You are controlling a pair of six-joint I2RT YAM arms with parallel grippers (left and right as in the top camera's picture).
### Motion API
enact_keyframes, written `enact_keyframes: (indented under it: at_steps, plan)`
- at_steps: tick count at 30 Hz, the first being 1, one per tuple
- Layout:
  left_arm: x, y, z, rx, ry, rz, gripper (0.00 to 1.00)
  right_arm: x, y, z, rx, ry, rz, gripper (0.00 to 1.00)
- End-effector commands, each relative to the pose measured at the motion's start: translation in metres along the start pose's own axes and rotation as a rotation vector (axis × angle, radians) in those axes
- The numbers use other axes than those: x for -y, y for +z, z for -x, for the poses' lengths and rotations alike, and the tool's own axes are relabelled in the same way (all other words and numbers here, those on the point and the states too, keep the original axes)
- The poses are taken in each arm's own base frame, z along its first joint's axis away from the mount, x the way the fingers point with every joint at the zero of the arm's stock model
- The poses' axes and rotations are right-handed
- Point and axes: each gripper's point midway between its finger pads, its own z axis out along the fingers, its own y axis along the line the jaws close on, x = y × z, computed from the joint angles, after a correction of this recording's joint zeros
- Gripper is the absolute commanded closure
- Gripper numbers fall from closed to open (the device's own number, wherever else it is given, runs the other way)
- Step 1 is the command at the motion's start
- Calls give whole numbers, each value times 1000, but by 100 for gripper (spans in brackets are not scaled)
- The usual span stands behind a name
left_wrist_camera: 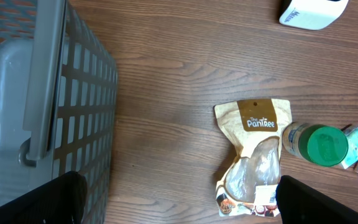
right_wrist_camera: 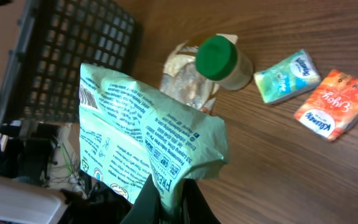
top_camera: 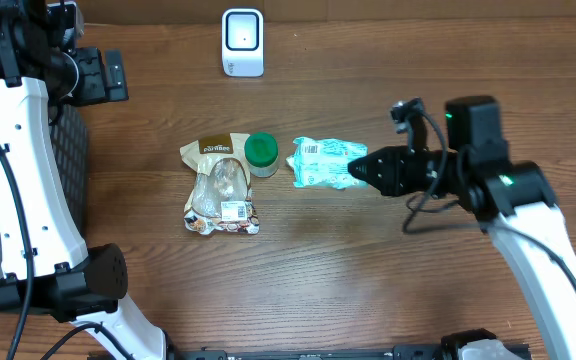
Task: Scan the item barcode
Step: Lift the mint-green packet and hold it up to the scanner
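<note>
Right pincer (top_camera: 370, 170) is clamped on one end of the green packet (top_camera: 320, 163). The packet's long axis runs leftward from it. The white scanner (top_camera: 242, 42) lies further left and back, well apart. Left pincer (top_camera: 108, 76) is wide and idle.

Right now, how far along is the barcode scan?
Done: the right gripper is shut on one end of the green packet. In hand: the packet is mid-table next to the green-lidded jar, its barcode facing up in the overhead view. Left: bringing that barcode to the white scanner at the table's far side, which the packet is nowhere near yet. The brown pouch lies untouched.
</note>
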Motion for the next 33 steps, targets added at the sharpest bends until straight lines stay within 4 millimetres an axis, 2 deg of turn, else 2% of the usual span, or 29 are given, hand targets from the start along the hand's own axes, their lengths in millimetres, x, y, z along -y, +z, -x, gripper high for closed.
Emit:
enact_keyframes:
  at_steps: [1,5,13,22,26,30,33]
  plan:
    - [-2,1,1,0,19,8,0,-17,-19,1,43,10,-6,96]
    - [-2,1,1,0,19,8,1,-21,-27,-10,30,29,-20,96]
    - [-2,1,1,0,19,8,0,-19,-25,-16,11,32,-42,96]
    - [-1,1,1,0,20,7,1,-13,-6,-14,-32,123,-97,96]
    - [-1,1,1,0,22,6,0,-13,-1,6,-55,125,-172,96]
    - [-1,1,1,0,22,6,1,-9,-3,47,-73,89,-343,96]
    - [-2,1,1,0,19,8,0,-7,-1,88,-72,37,-472,96]
